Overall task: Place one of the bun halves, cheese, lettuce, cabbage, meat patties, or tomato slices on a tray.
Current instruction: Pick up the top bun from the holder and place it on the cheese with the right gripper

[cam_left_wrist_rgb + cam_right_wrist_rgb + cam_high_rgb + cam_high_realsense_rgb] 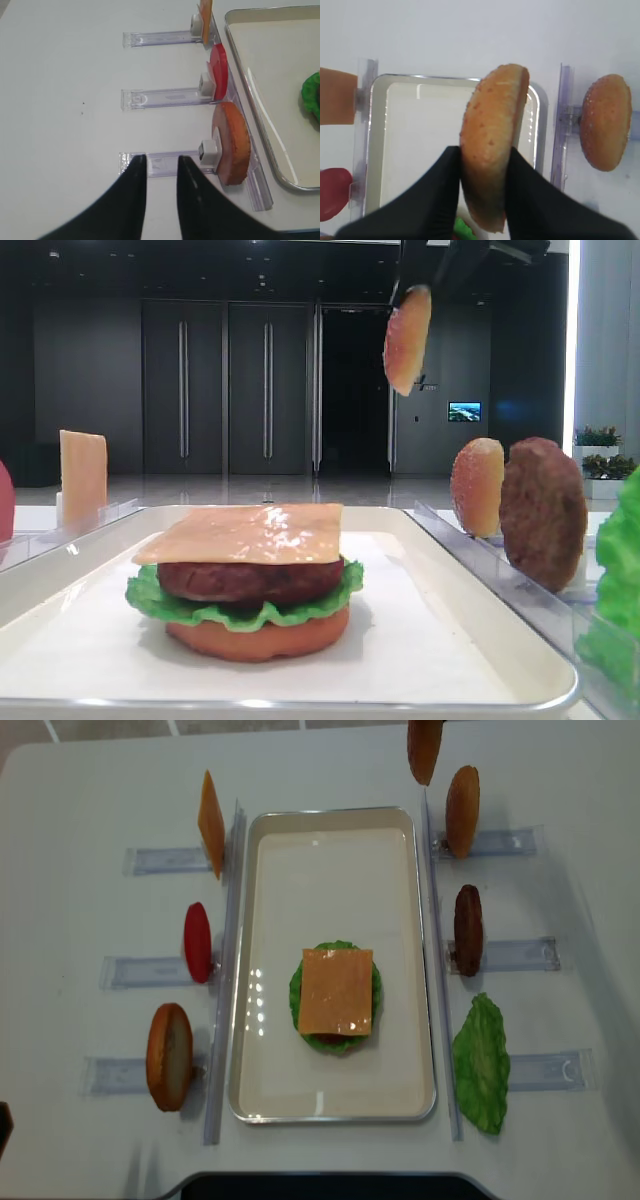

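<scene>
Bun top clamped on edge between right gripper fingers, raised above tray far corner. Left gripper narrowly parted, nothing held, beside rack bun base.

Both grippers: matte black, tapered jaws, fine ribbed texture on surfaces.

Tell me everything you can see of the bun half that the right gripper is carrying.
The domed golden-brown bun top has a glossy crust with pale specks and a lighter flat underside. It looks like moulded plastic or foam. It is held on edge, nearly vertical, and clear of every surface. The right gripper is shut on its upper part, and the black fingers press on both faces. It hangs over the far end of the white rectangular tray, near the right rim. Nothing else touches it.
</scene>
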Robot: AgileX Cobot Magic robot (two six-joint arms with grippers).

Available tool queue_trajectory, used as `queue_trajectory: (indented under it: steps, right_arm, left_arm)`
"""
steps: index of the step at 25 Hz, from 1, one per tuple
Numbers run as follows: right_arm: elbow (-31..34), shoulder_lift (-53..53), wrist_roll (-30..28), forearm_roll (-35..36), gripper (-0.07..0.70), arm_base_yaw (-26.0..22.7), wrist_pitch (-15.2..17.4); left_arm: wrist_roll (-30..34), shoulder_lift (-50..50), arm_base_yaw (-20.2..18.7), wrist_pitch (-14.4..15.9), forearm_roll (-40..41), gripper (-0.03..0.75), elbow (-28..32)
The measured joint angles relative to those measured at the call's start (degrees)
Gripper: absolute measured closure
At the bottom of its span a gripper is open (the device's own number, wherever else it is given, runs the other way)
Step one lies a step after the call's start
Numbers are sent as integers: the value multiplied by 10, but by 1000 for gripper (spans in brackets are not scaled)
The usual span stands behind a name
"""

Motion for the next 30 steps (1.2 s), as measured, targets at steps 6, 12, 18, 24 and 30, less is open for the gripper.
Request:
queue_trajectory:
  steps: [6,12,18,24,30]
  right_arm:
    - [90,-82,-15,5,411,11,-2]
    - [244,-191,-73,99,411,11,-62]
    - [380,-272,-178,253,411,11,-140]
    - [522,-319,-322,423,411,15,-187]
    - [624,-326,-476,588,412,64,-220]
  left_arm:
    - [0,0,0,0,0,557,0]
    - [0,0,0,0,0,557,0]
    - [0,0,0,0,0,557,0]
    - [0,0,0,0,0,557,0]
    - [0,0,0,0,0,557,0]
